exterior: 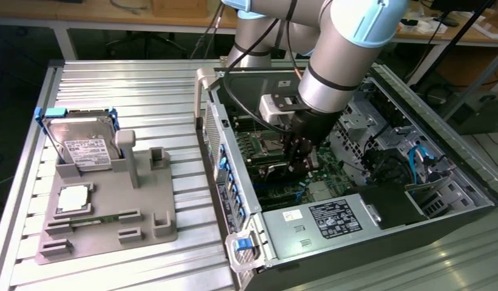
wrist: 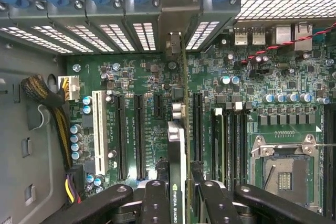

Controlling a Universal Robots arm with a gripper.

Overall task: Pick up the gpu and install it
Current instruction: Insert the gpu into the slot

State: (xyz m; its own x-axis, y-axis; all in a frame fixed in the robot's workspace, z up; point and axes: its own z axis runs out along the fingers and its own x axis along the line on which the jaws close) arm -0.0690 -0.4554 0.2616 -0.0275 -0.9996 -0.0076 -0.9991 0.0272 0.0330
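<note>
My claw (wrist: 181,198) is clamped on the gpu (wrist: 178,140), held edge-on over the motherboard (wrist: 142,74), its far end at the case's (wrist: 31,182) rear slot wall. I judge it light, stiff and fragile, best held by the bare board edge.

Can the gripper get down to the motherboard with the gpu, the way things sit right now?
Probably yes. The case side is open, the gripper holds the gpu edge-on above the motherboard, and the cable bundle lies well clear of the card.
</note>
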